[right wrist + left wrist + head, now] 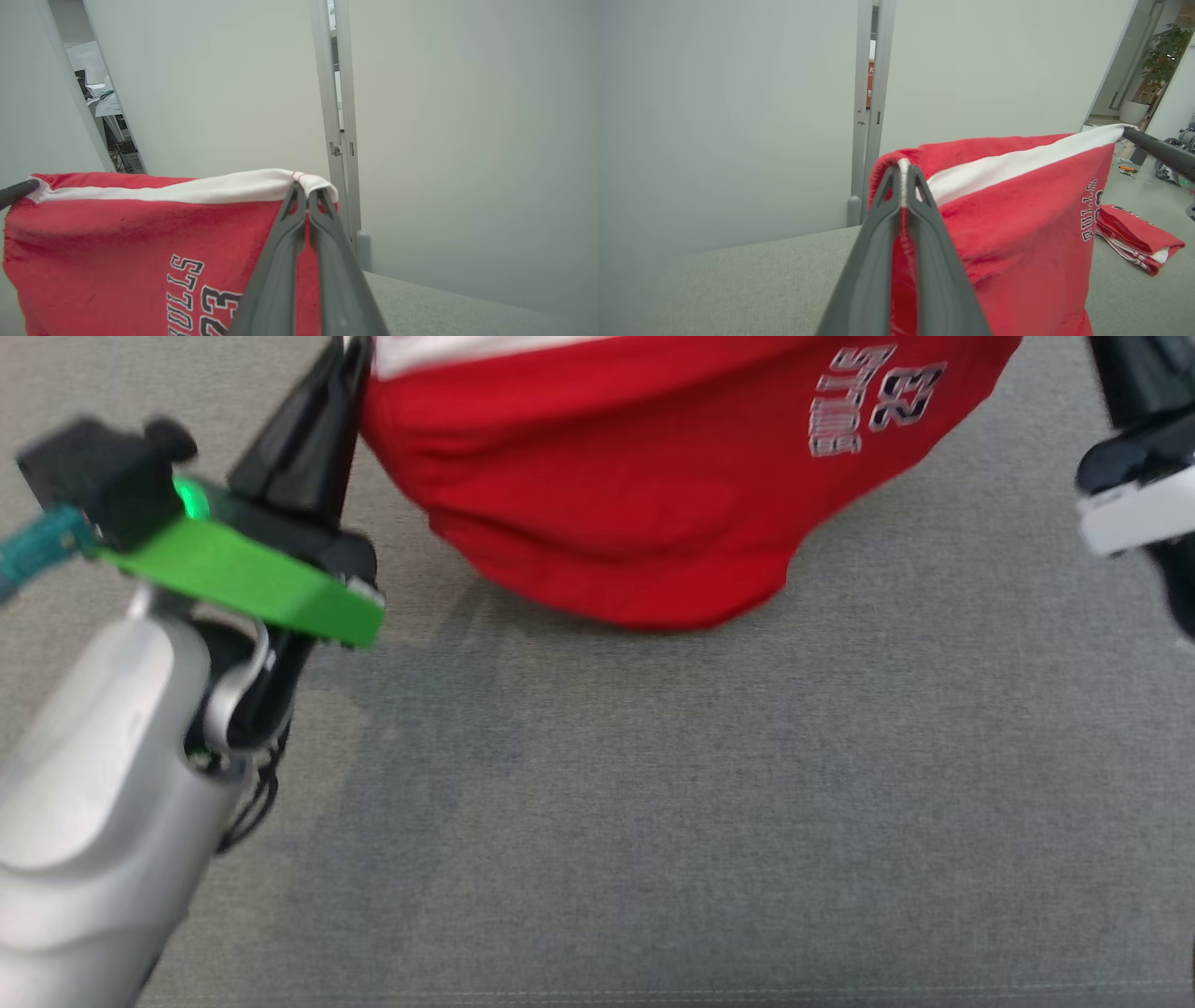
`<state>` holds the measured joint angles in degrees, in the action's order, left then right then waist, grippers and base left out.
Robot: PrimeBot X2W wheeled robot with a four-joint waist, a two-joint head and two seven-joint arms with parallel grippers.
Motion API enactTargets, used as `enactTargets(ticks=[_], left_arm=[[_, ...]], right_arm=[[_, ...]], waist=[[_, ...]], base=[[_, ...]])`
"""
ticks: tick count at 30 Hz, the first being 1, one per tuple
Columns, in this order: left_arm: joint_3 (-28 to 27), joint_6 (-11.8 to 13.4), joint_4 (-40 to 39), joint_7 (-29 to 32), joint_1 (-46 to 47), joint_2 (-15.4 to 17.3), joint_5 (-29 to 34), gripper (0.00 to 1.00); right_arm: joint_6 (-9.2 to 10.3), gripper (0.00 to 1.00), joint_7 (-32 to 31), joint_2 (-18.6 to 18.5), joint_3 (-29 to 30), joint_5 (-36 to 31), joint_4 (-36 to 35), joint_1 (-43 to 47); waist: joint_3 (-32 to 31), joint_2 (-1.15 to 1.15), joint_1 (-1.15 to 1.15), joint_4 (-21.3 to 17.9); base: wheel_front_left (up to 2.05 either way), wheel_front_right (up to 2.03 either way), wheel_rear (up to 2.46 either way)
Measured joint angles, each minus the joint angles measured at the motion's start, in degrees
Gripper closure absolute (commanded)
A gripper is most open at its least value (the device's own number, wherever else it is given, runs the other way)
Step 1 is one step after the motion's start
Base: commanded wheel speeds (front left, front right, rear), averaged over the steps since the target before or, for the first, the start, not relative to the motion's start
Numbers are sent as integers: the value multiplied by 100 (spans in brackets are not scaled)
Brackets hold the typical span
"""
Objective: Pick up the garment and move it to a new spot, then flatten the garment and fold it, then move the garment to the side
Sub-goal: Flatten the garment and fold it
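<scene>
The garment [653, 485] is red with a white band and white lettering, and it hangs lifted above the grey table. My left gripper [904, 179] is shut on one top corner of the garment [1017, 224], at the white seam. My right gripper [307, 196] is shut on the other top corner of the garment [140, 242], on the white band. The cloth is stretched between the two. In the head view the left gripper [350, 350] points up at the garment's left edge, and the lower hem touches the table.
The grey cloth-covered table [653, 821] spreads out below. A second folded red garment [1139, 238] lies on the table to the side. Pale partition walls [444, 140] stand right behind the table's far edge.
</scene>
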<state>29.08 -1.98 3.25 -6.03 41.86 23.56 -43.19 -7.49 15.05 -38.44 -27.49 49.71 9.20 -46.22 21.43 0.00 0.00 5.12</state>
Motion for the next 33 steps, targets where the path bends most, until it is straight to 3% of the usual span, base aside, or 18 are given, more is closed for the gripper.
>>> enactTargets(ticks=[3,8,12,16,20,23,33], left_arm=[[57,-56,-64,432,1063,-45,167,100],[280,-313,526,690,2946,-479,483,100],[487,-407,1158,164,4222,-918,1051,100],[525,-412,1633,-591,4824,-1173,1470,100],[661,-468,1756,-845,4559,-1176,1575,100],[795,-509,1661,-875,3811,-1040,1485,100],[258,-514,137,-900,181,-576,1115,100]], right_arm=[[1,100,0,-220,160,-108,53,-593],[0,100,0,-297,425,-435,447,-1666],[1,100,0,-330,957,-775,572,-2348],[1,100,0,-328,1448,-1071,399,-2491],[0,100,0,-344,1526,-1187,4,-1948],[0,100,0,-377,1514,-1180,-311,-1193],[0,100,0,-169,2081,-676,-1592,1984]], waist=[[106,0,0,-208],[430,0,0,-539],[709,0,0,-803],[946,0,0,-1031],[1106,0,0,-1218],[1205,0,0,-1249],[1062,0,0,-1002]], base=[[0,0,0],[0,0,0],[0,0,0],[0,0,0],[0,0,0],[0,0,0],[0,0,0]])
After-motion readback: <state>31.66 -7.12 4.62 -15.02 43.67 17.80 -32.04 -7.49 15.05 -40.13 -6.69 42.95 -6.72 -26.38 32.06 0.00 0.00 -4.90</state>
